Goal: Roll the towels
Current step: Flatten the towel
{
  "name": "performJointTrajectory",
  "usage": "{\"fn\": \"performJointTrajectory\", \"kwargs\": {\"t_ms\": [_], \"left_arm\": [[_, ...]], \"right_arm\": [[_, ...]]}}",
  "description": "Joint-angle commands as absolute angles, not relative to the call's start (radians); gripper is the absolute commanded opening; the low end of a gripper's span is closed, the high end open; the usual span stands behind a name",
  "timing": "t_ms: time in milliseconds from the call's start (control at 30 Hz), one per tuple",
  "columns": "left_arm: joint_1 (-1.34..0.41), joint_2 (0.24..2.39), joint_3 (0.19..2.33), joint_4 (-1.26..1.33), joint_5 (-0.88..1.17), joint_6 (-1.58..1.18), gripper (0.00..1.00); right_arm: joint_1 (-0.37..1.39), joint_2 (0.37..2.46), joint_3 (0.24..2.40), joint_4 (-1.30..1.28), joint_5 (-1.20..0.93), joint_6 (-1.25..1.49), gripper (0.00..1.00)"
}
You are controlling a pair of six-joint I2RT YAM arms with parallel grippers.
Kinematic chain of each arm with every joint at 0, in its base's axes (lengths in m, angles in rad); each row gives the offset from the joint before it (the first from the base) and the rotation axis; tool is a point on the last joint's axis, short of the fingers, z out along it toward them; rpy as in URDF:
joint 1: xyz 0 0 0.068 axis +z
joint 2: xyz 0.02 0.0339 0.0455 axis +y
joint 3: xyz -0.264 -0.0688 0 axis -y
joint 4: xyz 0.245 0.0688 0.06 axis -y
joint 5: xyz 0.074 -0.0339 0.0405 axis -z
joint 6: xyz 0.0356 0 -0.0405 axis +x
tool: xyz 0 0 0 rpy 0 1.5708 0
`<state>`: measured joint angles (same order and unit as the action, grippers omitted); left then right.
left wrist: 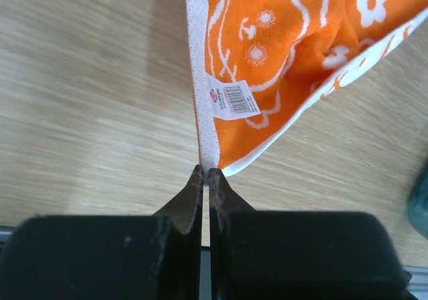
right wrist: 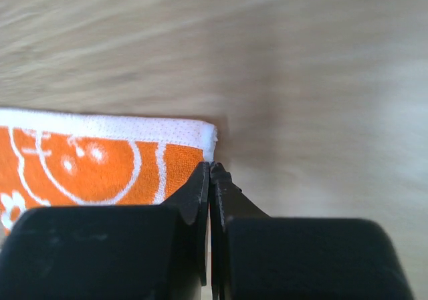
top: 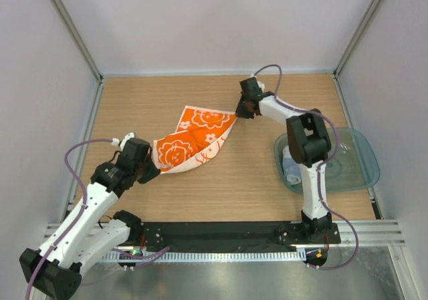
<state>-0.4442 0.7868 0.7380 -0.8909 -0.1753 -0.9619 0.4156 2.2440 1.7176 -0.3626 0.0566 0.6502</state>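
- Top view: orange towel [top: 194, 136] with a white pattern hangs stretched between the 2 grippers over the middle of the wooden table [top: 234, 186], sagging toward the left end.
- Top view: left gripper [top: 155, 163] has the towel's near-left corner, right gripper [top: 239, 111] has the far-right corner. Both are clamped on cloth.
- Top view: teal tray [top: 364, 170] sits at the right edge of the table. The grey-blue towel [top: 291, 173] lies in its left part, partly hidden behind the right arm and well apart from the orange one.
- Left wrist: left gripper [left wrist: 206, 172] has its jaws pressed together with the towel's corner pinched at the tips. Orange towel [left wrist: 287, 39] fans up and right from there, with a barcode label [left wrist: 232, 99] near the white hem. A sliver of the tray [left wrist: 421, 203] shows at the right edge.
- Right wrist: right gripper [right wrist: 210, 170] has its jaws closed, tips nipping the white-hemmed corner of the orange towel [right wrist: 100, 163]. The cloth runs left from the tips, with blurred wood grain behind it.
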Motion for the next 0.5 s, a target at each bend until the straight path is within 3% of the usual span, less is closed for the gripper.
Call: {"fn": "performJointTrajectory", "kwargs": {"t_ms": [0, 167, 267, 467], "left_arm": [[-0.448, 0.863, 0.801, -0.854, -0.179, -0.874, 0.0], [-0.446, 0.969, 0.833, -0.844, -0.218, -0.841, 0.0], [-0.445, 0.985, 0.882, -0.856, -0.264, -0.836, 0.0], [-0.404, 1.083, 1.107, -0.887, -0.342, -0.759, 0.0]], "right_arm": [[0.396, 1.981, 1.545, -0.357, 0.127, 0.666, 0.01], [0.411, 1.705, 1.097, -0.311, 0.175, 0.774, 0.01], [0.452, 1.561, 0.965, -0.307, 0.202, 0.804, 0.01], [0.476, 1.419, 1.078, -0.423, 0.252, 0.752, 0.01]]}}
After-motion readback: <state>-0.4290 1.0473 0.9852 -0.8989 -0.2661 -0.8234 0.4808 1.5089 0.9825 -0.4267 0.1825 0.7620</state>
